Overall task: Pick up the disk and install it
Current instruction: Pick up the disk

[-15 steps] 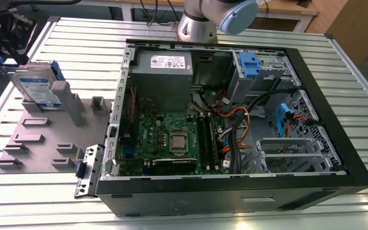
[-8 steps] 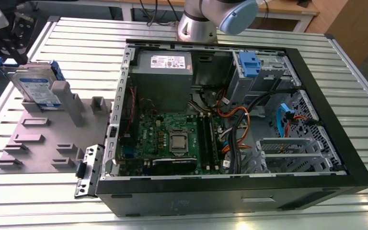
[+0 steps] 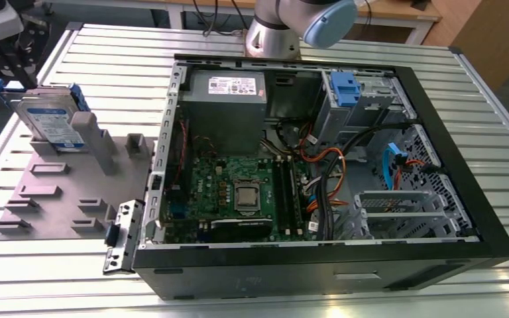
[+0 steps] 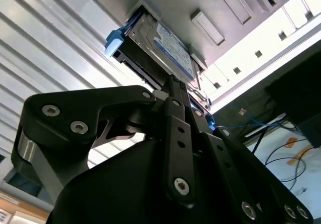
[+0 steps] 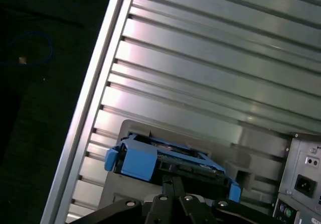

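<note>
**Exterior view.** Disk (image 3: 51, 122) at the exterior view's left, on edge and tilted in the grey fixture plate (image 3: 51, 199) on the slatted metal table (image 3: 236, 46). Leans against an upright post of that plate, blue carrier ends uppermost. Gripper (image 3: 11, 69) just above its upper end. Open computer case (image 3: 281, 268) beside the plate, toward the exterior view's right, with a grey power-supply box (image 3: 223, 99), a green motherboard (image 3: 236, 192) and a blue bracket (image 3: 344, 86) inside. Robot arm (image 3: 277, 33) behind the case.

**Second wrist view.** Gripper (image 4: 173, 83) narrow, its fingers drawn together to a point right at the edge of the disk (image 4: 168, 50). Clamps nothing that can be made out. Cannot tell whether it touches the disk.

**First wrist view.** Gripper (image 5: 173, 184) narrow here too, tips at the dark side of the disk (image 5: 150, 161), between the blue carrier ends. Disk seated in the fixture plate (image 5: 251, 143) on the table (image 5: 225, 58), with the rear of the computer case (image 5: 301, 179) just beside the plate.
</note>
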Tool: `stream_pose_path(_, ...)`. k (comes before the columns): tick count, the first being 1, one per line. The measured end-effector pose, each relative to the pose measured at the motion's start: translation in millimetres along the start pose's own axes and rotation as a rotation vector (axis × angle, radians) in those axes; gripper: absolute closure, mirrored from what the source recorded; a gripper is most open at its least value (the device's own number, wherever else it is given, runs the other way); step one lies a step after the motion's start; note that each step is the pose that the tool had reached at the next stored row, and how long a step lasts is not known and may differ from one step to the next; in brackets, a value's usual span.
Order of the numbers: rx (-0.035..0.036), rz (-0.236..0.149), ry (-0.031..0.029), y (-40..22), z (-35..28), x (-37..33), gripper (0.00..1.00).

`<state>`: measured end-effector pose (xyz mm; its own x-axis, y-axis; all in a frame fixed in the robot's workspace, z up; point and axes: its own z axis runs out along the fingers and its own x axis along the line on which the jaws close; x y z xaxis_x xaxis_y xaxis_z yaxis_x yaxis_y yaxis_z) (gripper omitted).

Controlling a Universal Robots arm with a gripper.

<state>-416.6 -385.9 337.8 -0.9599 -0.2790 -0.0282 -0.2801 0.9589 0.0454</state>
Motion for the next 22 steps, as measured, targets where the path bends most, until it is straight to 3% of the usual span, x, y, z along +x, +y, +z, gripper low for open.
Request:
stream_pose_path(10, -0.0047, -0.169, 0.0077, 0.0, 0.0, 0.0, 0.89)
stream_pose_path(22, -0.0095, -0.338, 0.0154, 0.0, 0.0, 0.0, 0.89)
